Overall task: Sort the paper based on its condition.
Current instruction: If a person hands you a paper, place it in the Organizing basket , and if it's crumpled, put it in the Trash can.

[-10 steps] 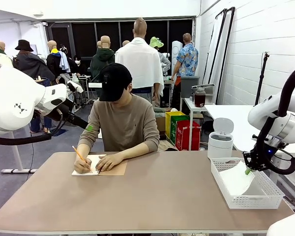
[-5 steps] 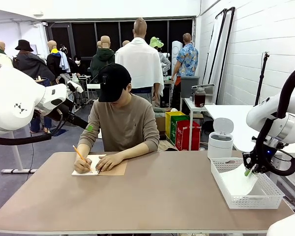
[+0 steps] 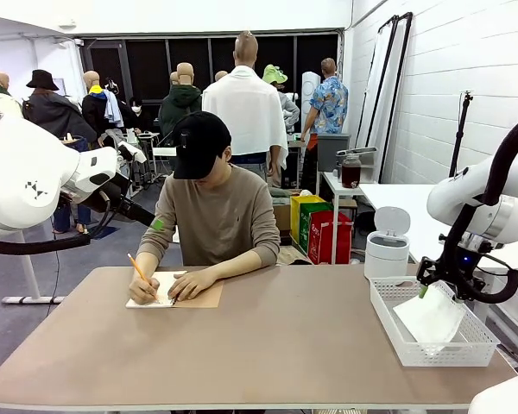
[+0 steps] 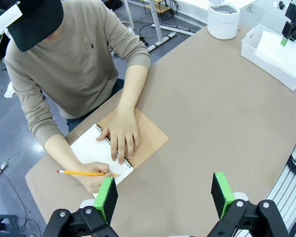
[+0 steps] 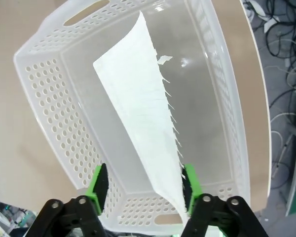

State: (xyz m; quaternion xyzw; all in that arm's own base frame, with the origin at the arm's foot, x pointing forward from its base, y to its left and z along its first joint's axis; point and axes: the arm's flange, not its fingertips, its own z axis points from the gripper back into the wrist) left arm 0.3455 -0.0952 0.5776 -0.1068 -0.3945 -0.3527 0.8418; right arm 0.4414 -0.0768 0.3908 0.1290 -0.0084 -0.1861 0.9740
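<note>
Your right end effector (image 5: 144, 182) hangs just above the basket (image 5: 44, 113), jaws spread wide, released. The paper (image 5: 138, 113) lies slanted inside the basket, its ragged edge rising just beside one green pad (image 5: 191, 185). Your left end effector (image 4: 164, 195) is released too, well away from the basket, over the bench (image 4: 212, 113).

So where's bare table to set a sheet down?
The middle of the table, between notebook and basket, is bare, as is the near strip in front of the notebook. Crowded: the far left, with the person's hands on the notebook, and the basket, with paper in it, under the right end effector.
</note>
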